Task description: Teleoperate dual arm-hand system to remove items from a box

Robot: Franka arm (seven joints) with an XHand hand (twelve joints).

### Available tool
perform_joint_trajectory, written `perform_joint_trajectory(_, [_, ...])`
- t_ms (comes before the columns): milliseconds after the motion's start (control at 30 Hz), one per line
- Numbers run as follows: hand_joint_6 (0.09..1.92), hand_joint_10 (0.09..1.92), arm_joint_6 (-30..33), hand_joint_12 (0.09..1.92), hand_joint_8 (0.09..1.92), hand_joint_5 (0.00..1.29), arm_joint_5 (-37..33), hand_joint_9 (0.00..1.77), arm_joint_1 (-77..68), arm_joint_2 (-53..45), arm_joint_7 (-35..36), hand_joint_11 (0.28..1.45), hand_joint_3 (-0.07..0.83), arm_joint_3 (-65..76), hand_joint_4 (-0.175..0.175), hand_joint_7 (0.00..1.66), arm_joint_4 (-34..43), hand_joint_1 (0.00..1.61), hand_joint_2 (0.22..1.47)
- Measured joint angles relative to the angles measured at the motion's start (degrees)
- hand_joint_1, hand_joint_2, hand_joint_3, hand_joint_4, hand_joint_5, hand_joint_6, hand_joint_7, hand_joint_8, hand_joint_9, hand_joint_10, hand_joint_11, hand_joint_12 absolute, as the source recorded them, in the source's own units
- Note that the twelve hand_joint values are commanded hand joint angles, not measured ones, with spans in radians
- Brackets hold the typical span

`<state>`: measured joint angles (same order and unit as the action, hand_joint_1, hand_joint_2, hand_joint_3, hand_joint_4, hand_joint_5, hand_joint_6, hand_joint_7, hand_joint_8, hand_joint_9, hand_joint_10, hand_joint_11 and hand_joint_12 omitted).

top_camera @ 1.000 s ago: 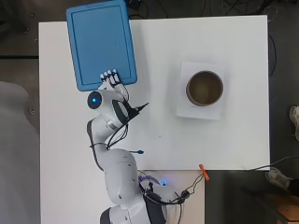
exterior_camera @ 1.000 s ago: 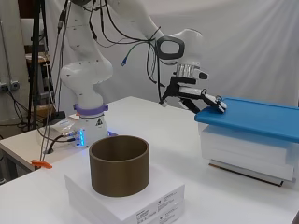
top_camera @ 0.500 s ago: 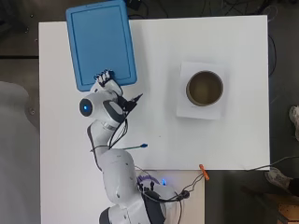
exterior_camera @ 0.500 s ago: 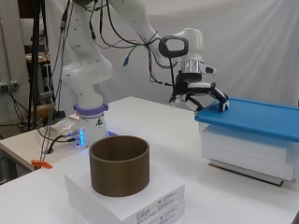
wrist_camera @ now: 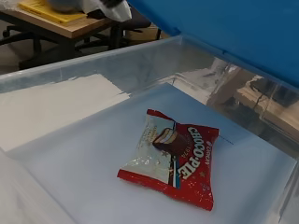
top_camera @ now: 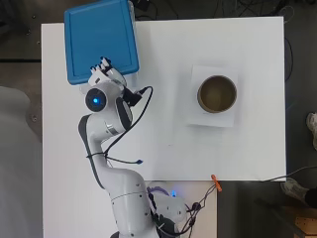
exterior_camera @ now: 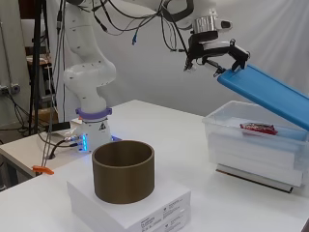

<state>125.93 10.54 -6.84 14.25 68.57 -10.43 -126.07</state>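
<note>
The clear plastic box (exterior_camera: pixel 251 140) on the white table (top_camera: pixel 163 99) is partly opened, its blue lid (exterior_camera: pixel 270 94) being held up at one edge by the curled robot hand (exterior_camera: pixel 227 53), while the red snack packet (wrist_camera: pixel 170 156) is not yet taken out.

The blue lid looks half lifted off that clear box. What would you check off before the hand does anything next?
1. Blue lid raised at the hand's end: ok, it tilts up from the clear box.
2. Hand holding the lid's edge: ok, fingers curl round it.
3. Lid's far end resting on the box: cannot tell, out of view.
4. Item inside visible: ok, a red snack packet lies flat.
5. Brown cylinder on its white box, apart from the lid: ok.
</note>
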Motion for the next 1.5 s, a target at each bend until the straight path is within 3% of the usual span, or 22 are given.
perform_joint_trajectory(67, [1.64,1.09,2.10,0.68,1.25,0.55,1.40,0.95,-0.01,-1.07,6.17,0.63,-0.001,0.99,-0.172,0.79,0.85,1.33,1.21])
perform_joint_trajectory(200, [1.68,0.99,5.94,0.30,1.20,0.54,-0.92,0.98,-0.54,-4.38,28.45,0.72,0.000,1.42,-0.175,0.80,3.44,1.34,1.21])
perform_joint_trajectory(333, [1.51,0.91,2.33,0.20,1.14,0.58,-6.72,1.07,-1.94,-4.18,40.15,0.76,-0.001,-1.12,-0.175,0.86,5.27,1.35,1.17])
perform_joint_trajectory(433, [1.54,0.96,3.14,0.19,1.19,0.52,-12.52,1.06,-3.88,0.30,48.52,0.78,0.001,-1.99,-0.175,0.83,0.20,1.35,1.19])
perform_joint_trajectory(467, [1.53,0.93,3.01,0.32,1.18,0.53,-14.11,1.08,-4.52,2.06,51.09,0.78,0.000,-2.29,-0.175,0.84,-1.25,1.35,1.18])
perform_joint_trajectory(500, [1.61,1.06,2.37,0.71,1.25,0.52,-15.46,1.06,-5.28,4.70,53.62,0.76,0.002,-2.62,-0.049,0.83,-2.62,1.34,1.19])
perform_joint_trajectory(533, [1.73,1.23,1.91,1.08,1.45,0.51,-16.36,1.03,-5.84,6.68,54.89,0.74,0.003,-2.66,0.052,0.80,-3.46,1.28,1.20])
perform_joint_trajectory(567, [1.79,1.37,1.46,1.33,1.60,0.49,-17.42,1.00,-6.32,8.19,55.79,0.72,0.003,-2.65,0.113,0.79,-4.00,1.22,1.20])
perform_joint_trajectory(633, [1.55,1.35,-0.42,1.38,1.50,0.55,-22.26,0.94,-7.00,9.65,57.19,0.63,0.000,-2.94,-0.067,0.74,-4.76,1.29,1.22])
perform_joint_trajectory(667, [1.55,1.39,-1.40,1.45,1.46,0.54,-24.50,0.94,-7.04,9.80,56.56,0.64,0.005,-3.14,-0.095,0.77,-4.76,1.25,1.24])
perform_joint_trajectory(733, [1.52,1.59,-3.19,1.58,1.49,0.54,-26.82,0.94,-7.14,10.53,50.78,0.66,0.007,-3.45,-0.114,0.80,-4.94,1.19,1.27])
perform_joint_trajectory(767, [1.63,1.67,-3.78,1.63,1.58,0.53,-26.36,0.94,-7.22,10.96,47.20,0.67,0.002,-3.52,-0.010,0.80,-5.07,1.18,1.26])
perform_joint_trajectory(800, [1.70,1.62,-4.47,1.62,1.66,0.52,-25.40,0.93,-7.51,11.55,43.23,0.66,-0.001,-3.40,0.073,0.79,-5.36,1.18,1.24])
perform_joint_trajectory(867, [1.66,1.19,-6.60,1.44,1.61,0.53,-24.48,0.94,-8.40,13.40,38.36,0.60,0.021,-2.91,-0.068,0.78,-6.01,1.28,1.22])
perform_joint_trajectory(900, [1.64,1.06,-8.45,1.33,1.57,0.54,-24.67,0.94,-9.14,14.94,37.96,0.59,0.017,-2.61,-0.112,0.79,-6.41,1.31,1.21])
perform_joint_trajectory(967, [1.64,1.02,-14.06,1.23,1.47,0.54,-24.96,0.95,-10.69,18.45,41.52,0.58,0.007,-2.00,-0.154,0.79,-7.02,1.33,1.21])
perform_joint_trajectory(1133, [1.67,0.92,-24.09,0.82,1.22,0.56,-25.92,0.98,-14.76,29.23,53.52,0.61,-0.001,-1.16,-0.175,0.85,-12.04,1.34,1.20])
perform_joint_trajectory(1333, [1.67,0.87,-29.05,0.60,1.17,0.57,-26.24,1.01,-17.44,38.58,52.26,0.65,-0.002,-0.01,-0.175,0.85,-15.30,1.34,1.19])
perform_joint_trajectory(1367, [1.19,0.64,-29.72,0.45,0.86,0.46,-25.87,0.87,-17.63,39.60,50.69,0.59,-0.008,0.43,-0.119,0.72,-15.94,0.97,1.15])
perform_joint_trajectory(1400, [0.69,0.39,-30.44,0.28,0.50,0.27,-25.62,0.61,-17.76,40.79,49.43,0.51,-0.029,1.02,-0.050,0.44,-16.59,0.56,1.00])
perform_joint_trajectory(1433, [0.36,0.21,-31.38,0.16,0.27,0.15,-25.61,0.44,-17.71,41.99,48.18,0.45,-0.027,1.40,-0.002,0.27,-16.89,0.29,0.89])
perform_joint_trajectory(1500, [0.09,0.09,-32.67,0.09,0.09,0.04,-25.17,0.32,-17.42,42.81,44.68,0.42,-0.010,1.39,0.035,0.17,-16.69,0.07,0.80])
